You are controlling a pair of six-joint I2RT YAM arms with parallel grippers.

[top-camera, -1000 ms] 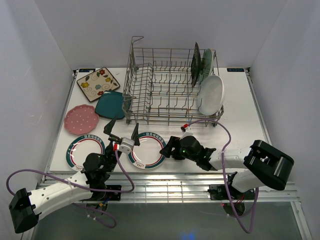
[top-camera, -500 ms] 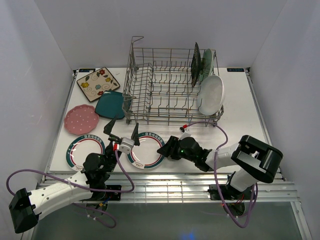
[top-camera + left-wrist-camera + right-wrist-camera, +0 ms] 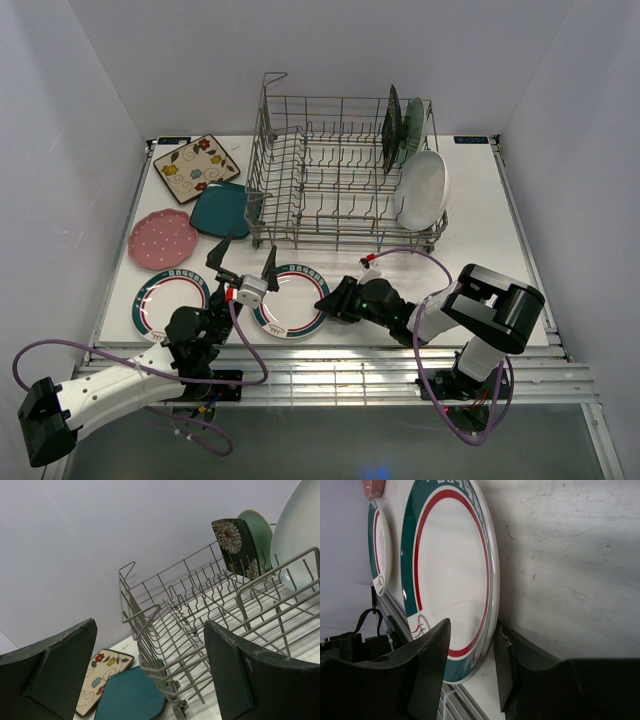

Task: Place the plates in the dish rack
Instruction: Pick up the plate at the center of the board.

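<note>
At the near edge of the tabletop, the right hand straddles the rim of one green-rimmed plate, fingers close either side; whether they pinch it I cannot tell. The left hand hangs spread wide. In the dish rack, a mint plate hides mostly behind a black floral plate.

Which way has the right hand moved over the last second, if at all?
Yes, slightly left: the right hand crept over the right edge of the green-rimmed plate beside it; the plate shifted slightly left too.
</note>
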